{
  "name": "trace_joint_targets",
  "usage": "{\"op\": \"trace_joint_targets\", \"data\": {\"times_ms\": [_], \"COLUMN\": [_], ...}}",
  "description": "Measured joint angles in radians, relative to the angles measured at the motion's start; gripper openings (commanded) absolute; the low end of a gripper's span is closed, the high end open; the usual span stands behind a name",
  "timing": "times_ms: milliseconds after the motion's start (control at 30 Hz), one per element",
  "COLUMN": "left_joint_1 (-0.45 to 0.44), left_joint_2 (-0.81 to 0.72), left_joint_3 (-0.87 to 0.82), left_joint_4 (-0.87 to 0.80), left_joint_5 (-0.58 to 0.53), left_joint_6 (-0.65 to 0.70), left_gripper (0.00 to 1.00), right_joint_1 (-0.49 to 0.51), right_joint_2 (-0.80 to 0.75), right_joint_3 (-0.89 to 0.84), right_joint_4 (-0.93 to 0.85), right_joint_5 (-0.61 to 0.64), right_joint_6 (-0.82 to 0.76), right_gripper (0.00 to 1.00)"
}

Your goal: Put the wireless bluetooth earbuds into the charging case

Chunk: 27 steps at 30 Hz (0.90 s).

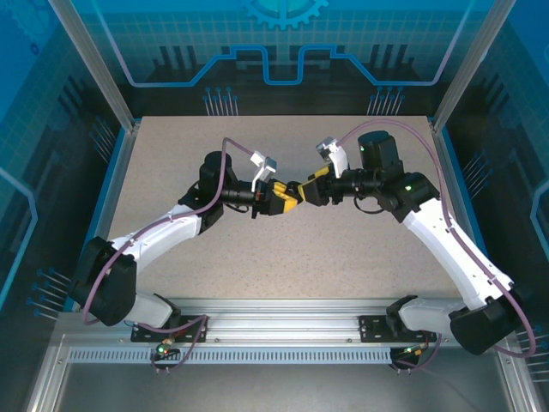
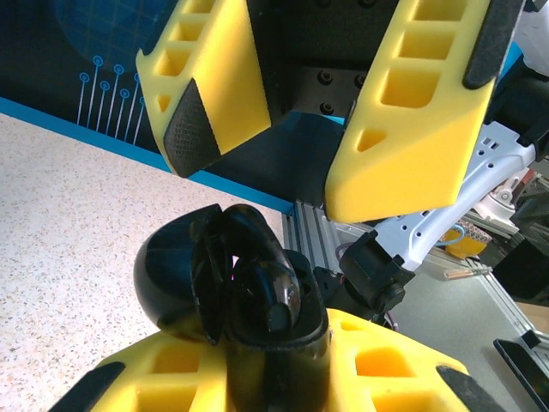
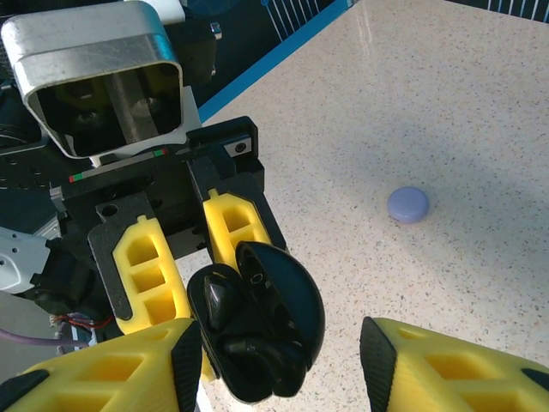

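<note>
case (image 3: 257, 330): glossy blk
my fingers (image 3: 446, 369): yellow
pads (image 3: 376, 348): blk, fine textured
table (image 3: 446, 112): beige, speckled
disc (image 3: 408, 204): pale lilac-blue
back wall (image 1: 283, 43): blue, circuit-line pattern

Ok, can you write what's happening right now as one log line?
left gripper: shut on charging case | lid: open | right gripper: open, facing case | small bluish disc: lying on table
</note>
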Motion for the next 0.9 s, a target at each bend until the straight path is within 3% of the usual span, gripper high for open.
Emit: {"op": "trace_joint_targets", "data": {"times_ms": [500, 900], "left_joint_1": [-0.002, -0.002], "left_joint_2": [-0.004, -0.037], "left_joint_3": [0.022, 0.024], "left_joint_4": [-0.004, -0.003], "left_joint_5": [-0.074, -0.084], "left_joint_6": [0.058, 0.082], "left_gripper": [0.0, 0.0], "right_joint_1": [-0.06, -0.077], "right_joint_2": [-0.052, -0.014], "right_joint_3": [0.0, 0.0], "right_joint_4": [-0.01, -0.061], "right_joint_5": [0.001, 0.04], "right_joint_6": [0.05, 0.054], "right_gripper": [0.33, 0.31]}}
